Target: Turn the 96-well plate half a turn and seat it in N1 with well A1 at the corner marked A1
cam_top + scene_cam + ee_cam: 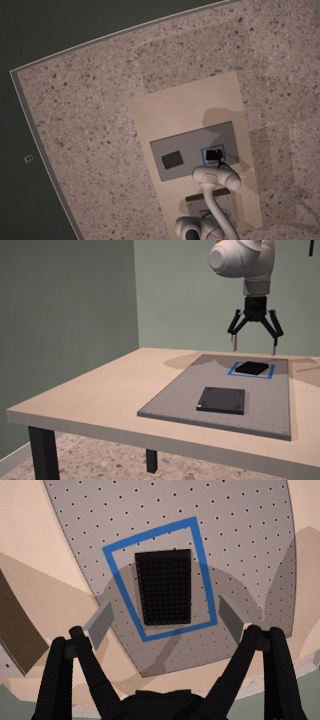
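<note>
Directly beneath wide-open, empty gripper [253,344]: plate [252,367] parked flat inside taped outline [270,374], presumably for regrasping turned; nest [221,400] vacant.

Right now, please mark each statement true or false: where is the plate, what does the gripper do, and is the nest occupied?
1. The 96-well plate lies inside the blue taped outline B1. True.
2. The gripper is shut on the plate. False: it is open, above the plate, holding nothing.
3. The plate nest N1 has the plate seated in it. False: no plate is in it.
4. Nest and outline both lie on the grey perforated deck. True.
</note>
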Robot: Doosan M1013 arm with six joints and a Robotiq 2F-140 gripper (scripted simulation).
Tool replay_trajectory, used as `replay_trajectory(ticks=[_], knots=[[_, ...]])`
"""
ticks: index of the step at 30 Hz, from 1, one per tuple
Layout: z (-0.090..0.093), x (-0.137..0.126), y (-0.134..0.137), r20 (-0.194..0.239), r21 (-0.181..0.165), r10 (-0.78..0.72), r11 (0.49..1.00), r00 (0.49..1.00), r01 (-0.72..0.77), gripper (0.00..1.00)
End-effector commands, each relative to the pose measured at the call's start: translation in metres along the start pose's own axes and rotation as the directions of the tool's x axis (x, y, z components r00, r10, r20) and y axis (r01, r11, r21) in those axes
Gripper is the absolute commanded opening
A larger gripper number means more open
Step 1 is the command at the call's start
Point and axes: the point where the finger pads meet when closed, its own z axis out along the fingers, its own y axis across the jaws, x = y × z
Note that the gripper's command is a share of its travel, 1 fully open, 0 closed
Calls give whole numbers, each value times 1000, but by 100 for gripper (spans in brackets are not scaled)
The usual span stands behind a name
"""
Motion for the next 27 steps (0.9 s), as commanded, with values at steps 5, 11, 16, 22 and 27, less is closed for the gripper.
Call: replay_trajectory(ticks=[5, 11, 16, 22, 27], knots=[[-15, 0, 0, 0, 0, 0, 1000, 1000, 0, 100], [-15, 0, 0, 0, 0, 0, 1000, 1000, 0, 100], [-15, 0, 0, 0, 0, 0, 1000, 1000, 0, 100], [-15, 0, 0, 0, 0, 133, 991, 991, -133, 100], [-15, 0, 0, 0, 0, 296, 955, 955, -296, 100]])
